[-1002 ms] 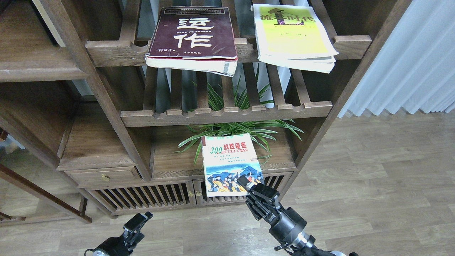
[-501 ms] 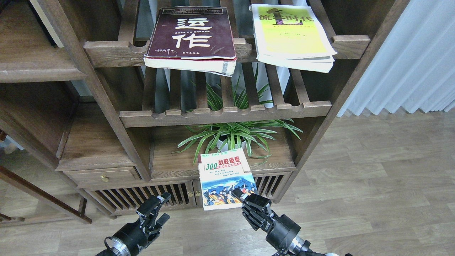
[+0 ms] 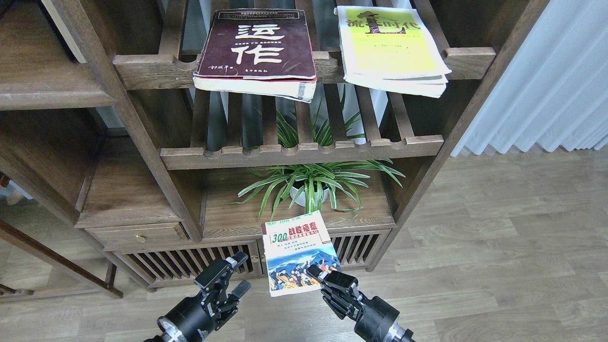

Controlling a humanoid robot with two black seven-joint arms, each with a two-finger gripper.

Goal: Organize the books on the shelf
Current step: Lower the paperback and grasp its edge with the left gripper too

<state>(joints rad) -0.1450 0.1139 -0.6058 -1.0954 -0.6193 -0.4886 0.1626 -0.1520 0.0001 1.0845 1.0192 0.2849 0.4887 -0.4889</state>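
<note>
The thick maroon book (image 3: pixel 259 47) and the yellow-green book (image 3: pixel 389 47) lie flat on the top slatted rack, their front edges overhanging its rail. My right gripper (image 3: pixel 325 278) is shut on the lower right corner of the "300" book (image 3: pixel 297 251) and holds it in the air in front of the low cabinet doors. My left gripper (image 3: pixel 233 279) is open, just left of that book's lower left corner and apart from it. A solid dark-brown shelf board (image 3: pixel 47 95) with a rounded front edge sits at the upper left.
A second slatted rack (image 3: pixel 304 154) lies below the top one. A potted spider plant (image 3: pixel 308 187) stands on the solid board (image 3: pixel 223 218) under it. Slatted cabinet doors (image 3: pixel 190 263) and a drawer (image 3: pixel 137 235) are below. A white curtain (image 3: pixel 546 80) hangs at the right, above the wood floor.
My right gripper has drawn the "300" book down and towards me, clear of the plant. My left gripper has risen up and to the right, close to the book's left edge.
</note>
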